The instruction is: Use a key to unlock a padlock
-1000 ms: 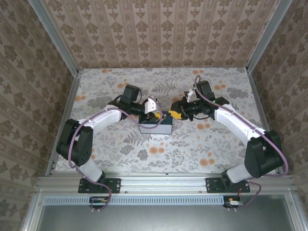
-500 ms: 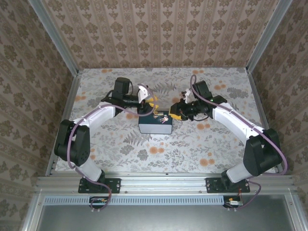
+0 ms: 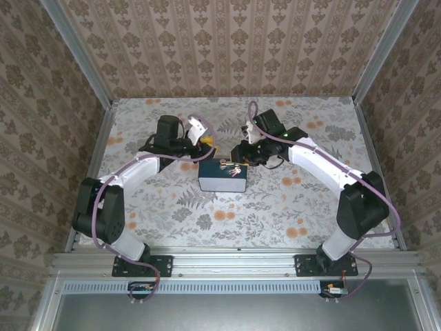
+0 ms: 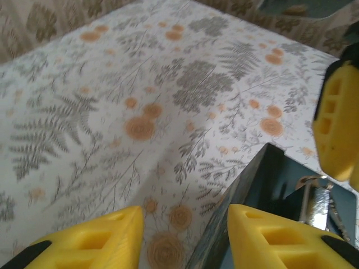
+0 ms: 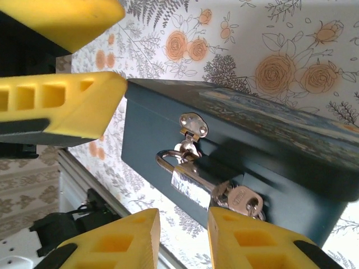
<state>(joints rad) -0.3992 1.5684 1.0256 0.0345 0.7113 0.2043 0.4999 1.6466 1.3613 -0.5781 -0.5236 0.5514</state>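
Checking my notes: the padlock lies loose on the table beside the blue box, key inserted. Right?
No: the padlock hangs from the hasp on the side of the blue box, not on the table, key inserted. The right wrist view shows it.

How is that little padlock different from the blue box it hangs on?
The padlock is tiny and shiny metal; the blue box is far bigger, dark and dull. The padlock dangles from the clasp, a key in it; the box rests flat on the table.
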